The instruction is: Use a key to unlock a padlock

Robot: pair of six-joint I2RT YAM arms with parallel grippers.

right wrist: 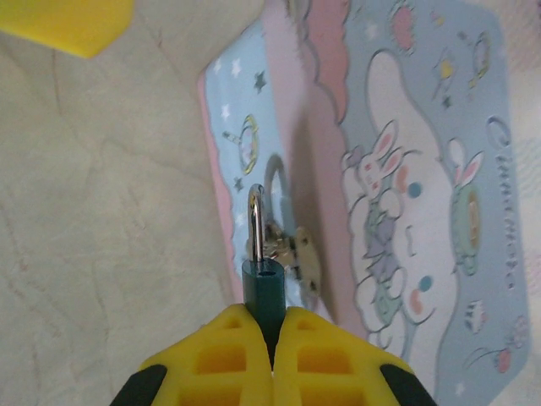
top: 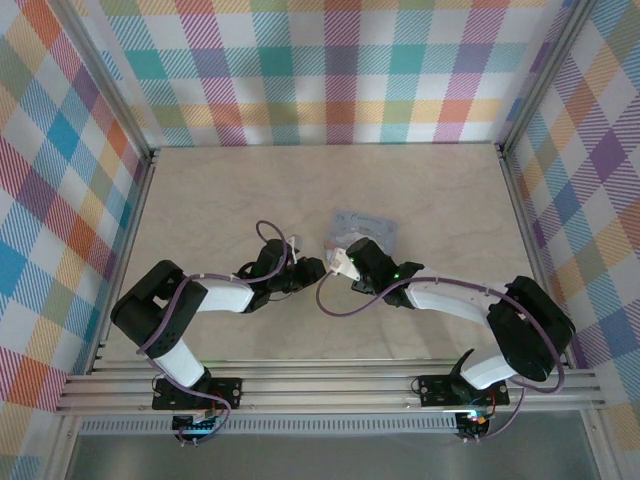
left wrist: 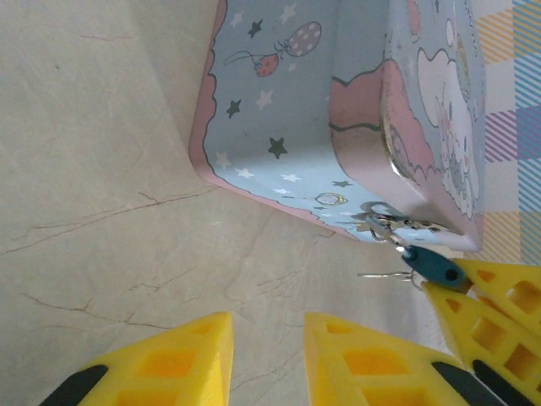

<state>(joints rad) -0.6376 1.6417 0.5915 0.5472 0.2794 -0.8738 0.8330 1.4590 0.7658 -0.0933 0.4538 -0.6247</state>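
Right end effector (right wrist: 271,326) pinching padlock (right wrist: 260,283), perhaps plastic

Cursive lettering (right wrist: 507,224) on the box (right wrist: 423,127) reads "Cinnamoroll".

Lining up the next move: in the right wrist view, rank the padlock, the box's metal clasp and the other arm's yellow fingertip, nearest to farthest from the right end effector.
1. The padlock: clamped in the right end effector.
2. The metal clasp: just beyond, on the front of the box.
3. The yellow fingertip of the left end effector: far upper-left corner.
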